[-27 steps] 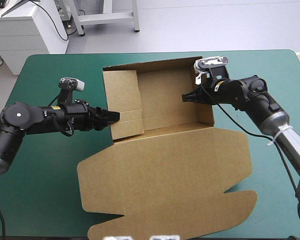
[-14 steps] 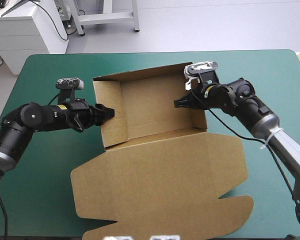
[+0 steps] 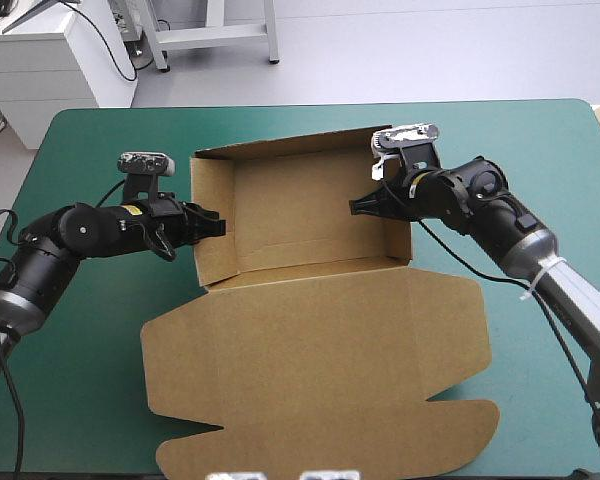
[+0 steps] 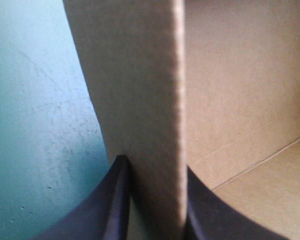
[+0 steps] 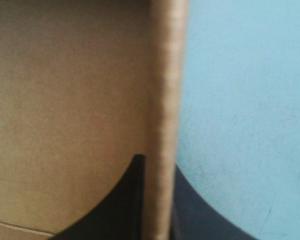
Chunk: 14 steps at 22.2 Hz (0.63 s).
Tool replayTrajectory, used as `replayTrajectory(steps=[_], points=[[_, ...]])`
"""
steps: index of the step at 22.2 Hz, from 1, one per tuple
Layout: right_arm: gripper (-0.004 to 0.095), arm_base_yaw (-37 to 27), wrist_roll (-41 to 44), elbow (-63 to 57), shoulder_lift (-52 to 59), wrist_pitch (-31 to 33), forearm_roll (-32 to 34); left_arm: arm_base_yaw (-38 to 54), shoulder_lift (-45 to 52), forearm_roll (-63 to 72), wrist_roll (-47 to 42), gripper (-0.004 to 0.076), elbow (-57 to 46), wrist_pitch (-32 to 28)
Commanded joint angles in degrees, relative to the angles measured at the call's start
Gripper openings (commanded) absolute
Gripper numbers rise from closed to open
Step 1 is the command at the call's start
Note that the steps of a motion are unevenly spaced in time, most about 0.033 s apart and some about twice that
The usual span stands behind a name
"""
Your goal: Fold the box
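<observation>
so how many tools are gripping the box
1. The left tool is still closing on the box's left wall; the right tool is shut on its right wall.

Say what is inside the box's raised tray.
The box holds only its bare creased floor. The left gripper is closing on one side wall and the right gripper clamps the other, each with one finger inside. Anything beneath the floor is covered.

On worktop (image 3: 90,380) sits box (image 3: 310,340): tray far, lid flat near; left hand (image 3: 218,226) astride left wall, right hand (image 3: 358,206) astride right wall.
</observation>
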<state>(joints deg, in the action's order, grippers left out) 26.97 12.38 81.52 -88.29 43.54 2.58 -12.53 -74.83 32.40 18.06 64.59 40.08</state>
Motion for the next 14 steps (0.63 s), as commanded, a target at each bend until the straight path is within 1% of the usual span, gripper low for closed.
replayTrajectory(steps=[1,4,5,6,7,9,11,14], points=[[0.0001,1.03,-2.64,1.54,2.53,-2.08,-3.0,-1.35,1.58,5.63,1.28,-0.0008,2.08,-3.49],[0.0001,1.03,-2.32,1.54,2.53,-0.48,-1.08,-1.35,0.78,1.55,-3.76,-0.0008,2.4,-3.26],[0.0002,1.03,-0.99,1.64,2.53,1.51,0.93,-1.35,-0.55,-1.77,-7.25,-0.0008,4.1,-2.07],[0.0001,1.03,-0.68,1.64,2.53,2.15,1.97,-1.35,-1.5,-3.45,-8.85,-0.0008,5.16,-0.76],[0.0001,1.03,-0.71,1.64,2.53,3.49,2.54,-1.35,-3.38,-6.88,-10.87,-0.0008,7.8,2.17],[0.0001,1.03,-0.55,1.64,2.16,6.04,2.54,-1.35,-6.88,-10.15,-11.44,-0.0008,12.93,7.5],[0.0001,1.03,0.36,1.64,1.4,7.49,2.81,-1.35,-9.45,-11.54,-13.63,-0.0008,16.49,10.13],[0.0001,1.03,1.22,1.64,-0.99,9.53,2.56,-1.35,-12.86,-11.95,-14.12,-0.0008,20.56,13.58]])
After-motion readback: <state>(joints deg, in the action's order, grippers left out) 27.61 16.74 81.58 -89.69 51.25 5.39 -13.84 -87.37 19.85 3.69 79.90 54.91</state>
